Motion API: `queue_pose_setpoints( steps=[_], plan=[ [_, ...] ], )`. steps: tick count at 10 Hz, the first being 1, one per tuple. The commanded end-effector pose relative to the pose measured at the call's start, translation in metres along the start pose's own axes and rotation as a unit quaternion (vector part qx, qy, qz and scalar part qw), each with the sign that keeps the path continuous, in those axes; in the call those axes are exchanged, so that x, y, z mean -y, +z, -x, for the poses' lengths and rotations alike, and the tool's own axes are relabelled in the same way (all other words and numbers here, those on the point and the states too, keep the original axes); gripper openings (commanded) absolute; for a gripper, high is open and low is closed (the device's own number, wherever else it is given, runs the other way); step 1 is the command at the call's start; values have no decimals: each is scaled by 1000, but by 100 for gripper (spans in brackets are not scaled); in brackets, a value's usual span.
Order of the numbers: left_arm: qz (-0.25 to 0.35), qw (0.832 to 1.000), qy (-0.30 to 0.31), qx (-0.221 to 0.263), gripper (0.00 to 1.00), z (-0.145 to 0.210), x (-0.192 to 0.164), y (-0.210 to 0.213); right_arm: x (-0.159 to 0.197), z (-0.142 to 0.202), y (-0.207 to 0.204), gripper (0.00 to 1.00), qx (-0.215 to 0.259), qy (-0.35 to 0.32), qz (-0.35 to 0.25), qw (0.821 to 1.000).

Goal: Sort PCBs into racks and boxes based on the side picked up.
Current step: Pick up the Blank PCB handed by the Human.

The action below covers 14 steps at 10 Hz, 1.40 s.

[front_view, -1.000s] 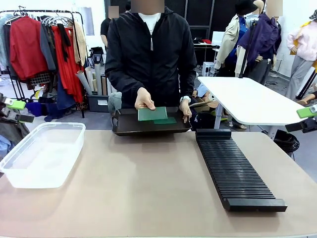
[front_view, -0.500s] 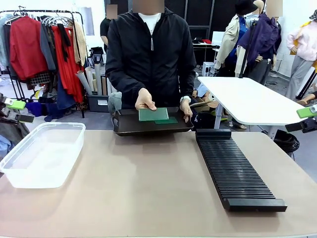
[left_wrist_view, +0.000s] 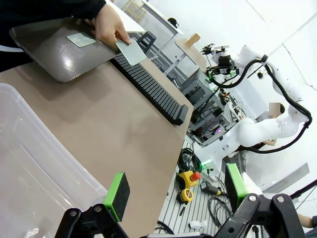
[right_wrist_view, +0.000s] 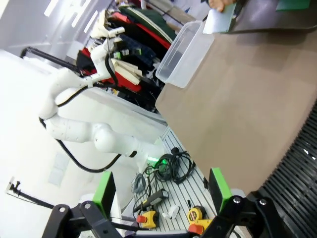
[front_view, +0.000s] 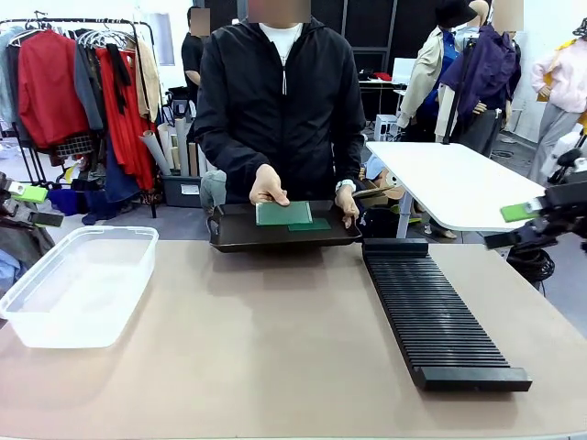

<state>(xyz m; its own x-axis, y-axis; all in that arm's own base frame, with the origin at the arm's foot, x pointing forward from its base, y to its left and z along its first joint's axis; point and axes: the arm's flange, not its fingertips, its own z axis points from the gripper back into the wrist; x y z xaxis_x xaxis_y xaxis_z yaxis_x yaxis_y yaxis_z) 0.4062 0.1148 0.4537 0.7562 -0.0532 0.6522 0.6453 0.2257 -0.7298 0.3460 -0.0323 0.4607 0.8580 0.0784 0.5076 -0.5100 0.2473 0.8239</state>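
Across the table a person holds a dark tray (front_view: pixel 238 236) and holds one green PCB (front_view: pixel 282 213) up over its near edge with a hand; a second PCB (front_view: pixel 312 225) lies on the tray. The clear box (front_view: pixel 78 284) stands at the table's left, and the black slotted rack (front_view: pixel 431 312) lies at the right. My left gripper (front_view: pixel 35 206) hangs open off the table's left edge, above the box's (left_wrist_view: pixel 29 168) near end, its jaws (left_wrist_view: pixel 176 191) empty. My right gripper (front_view: pixel 514 226) hovers open beyond the table's right edge, nothing in it (right_wrist_view: pixel 161 188). The rack (right_wrist_view: pixel 297 168) lies below it.
A white side table (front_view: pixel 459 188) stands behind the rack on the right. Clothes racks and other people fill the background. Cables and tools lie on the robot base (right_wrist_view: pixel 168 208) below the near table edge. Bare tabletop (front_view: pixel 275 339) spans between box and rack.
My right gripper has swung in from the right edge toward the table. The person has nudged the tray and PCB slightly. The left gripper has not moved.
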Motion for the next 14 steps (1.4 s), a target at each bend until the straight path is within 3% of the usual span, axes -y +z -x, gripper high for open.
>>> queue_pose_setpoints(
  steps=[1,6,10,14],
  plan=[
    [0,1000,-1,1,100,0,1,1,15,-12,-31,100,20,1,3,1000],
    [0,1000,-1,1,100,0,1,1,58,-59,-90,100,41,2,-4,999],
    [0,1000,-1,1,100,0,1,1,66,-104,-133,100,44,16,-12,999],
    [0,1000,-1,1,100,0,1,1,85,-118,-163,100,47,17,6,999]
  ],
)
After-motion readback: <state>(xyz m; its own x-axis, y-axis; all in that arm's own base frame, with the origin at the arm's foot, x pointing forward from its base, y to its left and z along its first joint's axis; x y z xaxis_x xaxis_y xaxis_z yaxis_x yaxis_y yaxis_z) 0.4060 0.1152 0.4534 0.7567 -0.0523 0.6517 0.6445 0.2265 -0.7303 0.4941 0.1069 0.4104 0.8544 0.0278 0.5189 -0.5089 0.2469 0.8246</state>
